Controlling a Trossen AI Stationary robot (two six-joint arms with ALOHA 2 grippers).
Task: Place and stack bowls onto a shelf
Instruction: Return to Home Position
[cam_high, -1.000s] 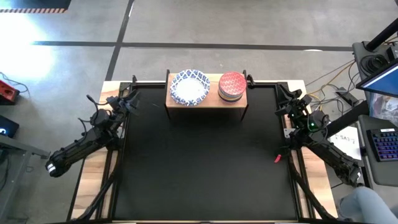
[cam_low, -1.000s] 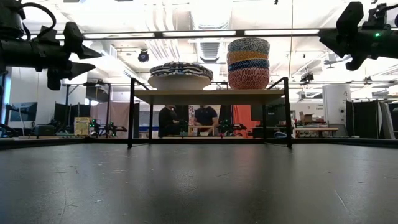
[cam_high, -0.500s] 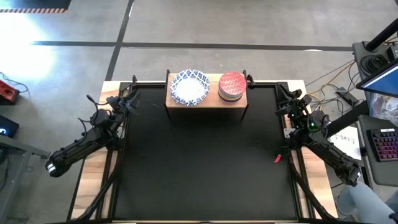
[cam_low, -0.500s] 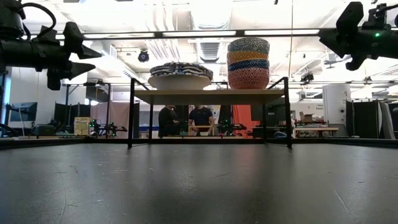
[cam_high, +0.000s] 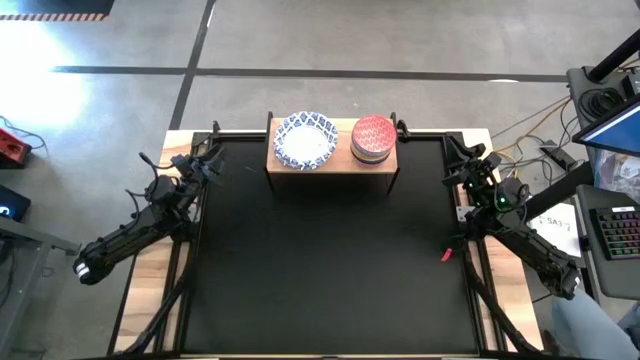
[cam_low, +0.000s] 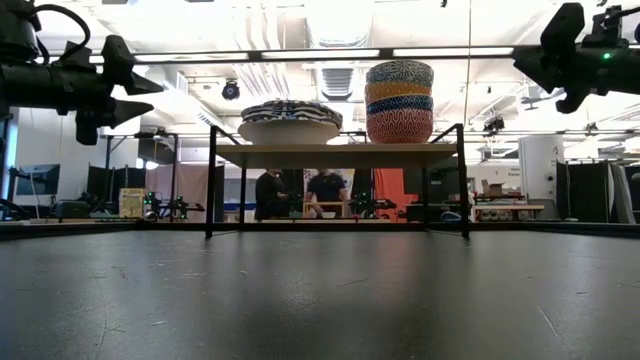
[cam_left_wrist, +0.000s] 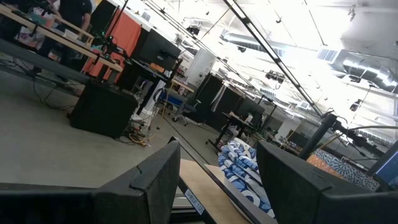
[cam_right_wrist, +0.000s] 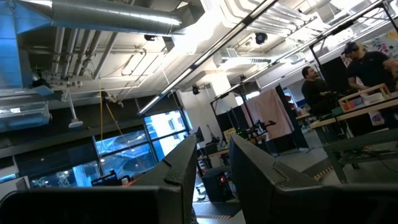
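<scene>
Light-wood shelf (cam_high: 336, 161) with dark metal legs (cam_low: 211, 180), smooth glazed-looking bowls (cam_high: 305, 140), matt black mat (cam_high: 320, 260), faintly scuffed

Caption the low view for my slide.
Wide bowls and a taller small-bowl stack on the shelf; left gripper and right gripper raised at either side.

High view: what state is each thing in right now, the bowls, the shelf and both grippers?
Wide bowls: nested in one stack on the shelf.
Small bowls: stacked on the shelf, beside the wide ones.
Shelf: upright, holding both stacks.
Left gripper: open, empty, raised at left.
Right gripper: open, empty, raised at right.
</scene>
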